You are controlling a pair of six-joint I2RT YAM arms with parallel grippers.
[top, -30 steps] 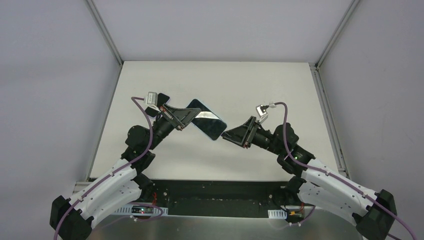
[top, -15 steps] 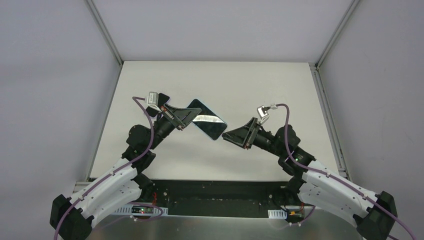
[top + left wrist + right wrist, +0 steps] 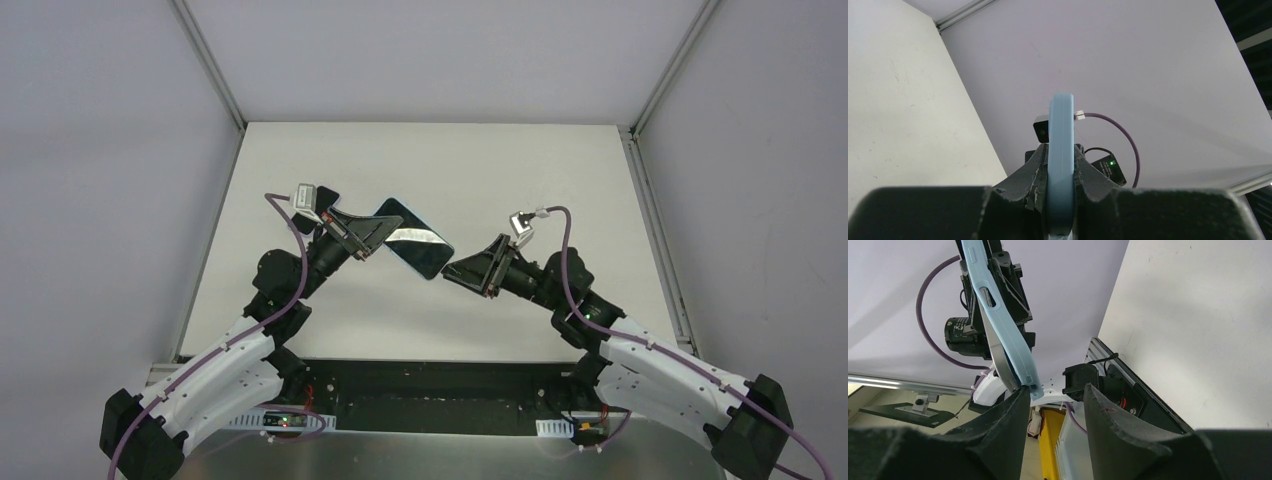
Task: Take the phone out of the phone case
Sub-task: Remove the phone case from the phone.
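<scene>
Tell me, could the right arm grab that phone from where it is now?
Probably yes. The right gripper stands open right at the cased phone's near corner, with nothing between them; the left gripper clamps only the other end, leaving this end free.

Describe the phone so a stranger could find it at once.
Look above the middle of the white table. The phone is held in the air, one end clamped in the left gripper. It is the larger flat dark slab, edged by a pale blue case.
</scene>
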